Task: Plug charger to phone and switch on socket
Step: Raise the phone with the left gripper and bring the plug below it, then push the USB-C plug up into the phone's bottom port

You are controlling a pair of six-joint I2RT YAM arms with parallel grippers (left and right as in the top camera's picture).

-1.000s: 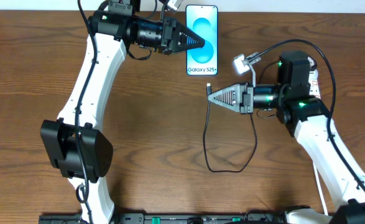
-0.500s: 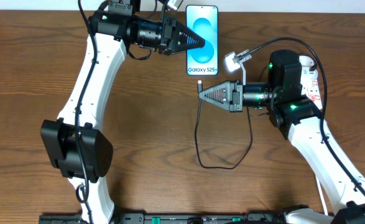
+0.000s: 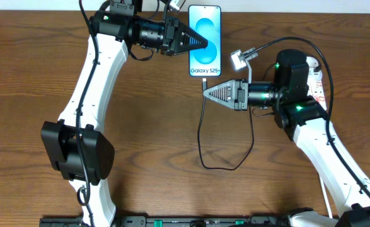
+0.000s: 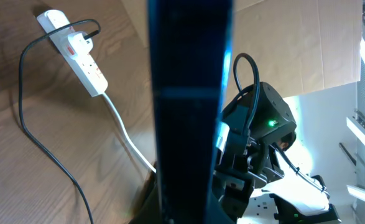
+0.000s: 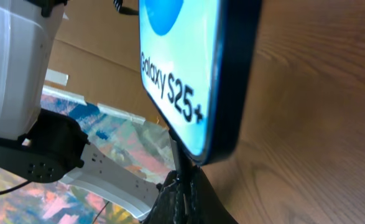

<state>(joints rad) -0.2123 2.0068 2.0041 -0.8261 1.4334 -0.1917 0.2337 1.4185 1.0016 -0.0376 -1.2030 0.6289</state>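
Charger (image 3: 199, 135) tip just under phone (image 3: 211, 28).
Your left pincer (image 3: 204, 43) is pinching the phone's edge, steadying it above the bench (image 3: 147, 126); your right pincer (image 3: 205, 90) is pinching the charger's tip for insertion.

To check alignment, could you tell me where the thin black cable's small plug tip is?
Overhead view: the plug tip is held by the right gripper, just below the bottom edge of the blue-and-white smartphone.
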